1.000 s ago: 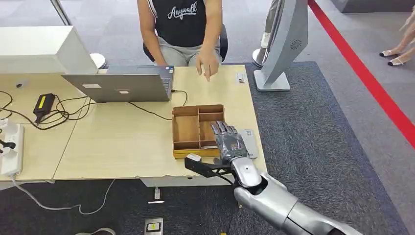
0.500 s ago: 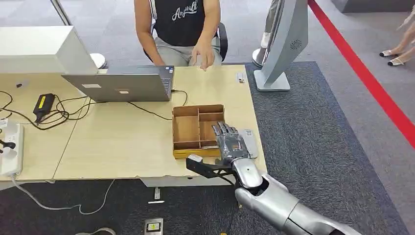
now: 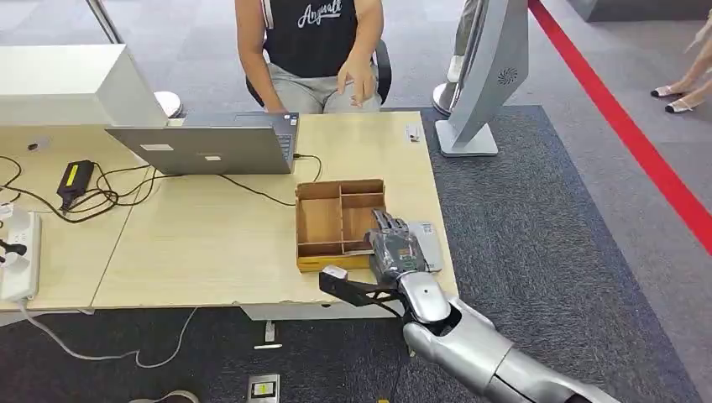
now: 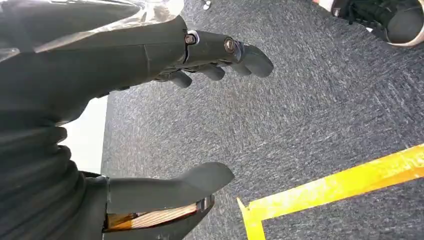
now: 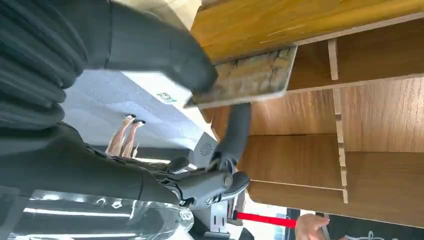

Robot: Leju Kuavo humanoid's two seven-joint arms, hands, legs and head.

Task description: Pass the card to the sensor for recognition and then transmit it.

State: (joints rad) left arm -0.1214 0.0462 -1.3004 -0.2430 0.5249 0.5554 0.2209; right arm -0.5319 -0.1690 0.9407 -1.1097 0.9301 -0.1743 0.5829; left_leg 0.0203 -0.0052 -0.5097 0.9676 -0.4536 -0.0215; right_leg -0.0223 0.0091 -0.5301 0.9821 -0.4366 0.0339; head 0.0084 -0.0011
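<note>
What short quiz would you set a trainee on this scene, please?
1. True or false: the right hand pinches a card at the wooden tray.
2. What stands on the table in front of the seated person? A: laptop. B: kettle. C: lamp.
3. Fill in: the left hand holds nothing and hangs over the ____.

Key: 1 true; 2 A; 3 carpet.

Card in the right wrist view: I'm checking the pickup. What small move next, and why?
Probably lift the card up clear of the wooden tray: the right hand pinches it between thumb and finger, close by the tray's wall.
</note>
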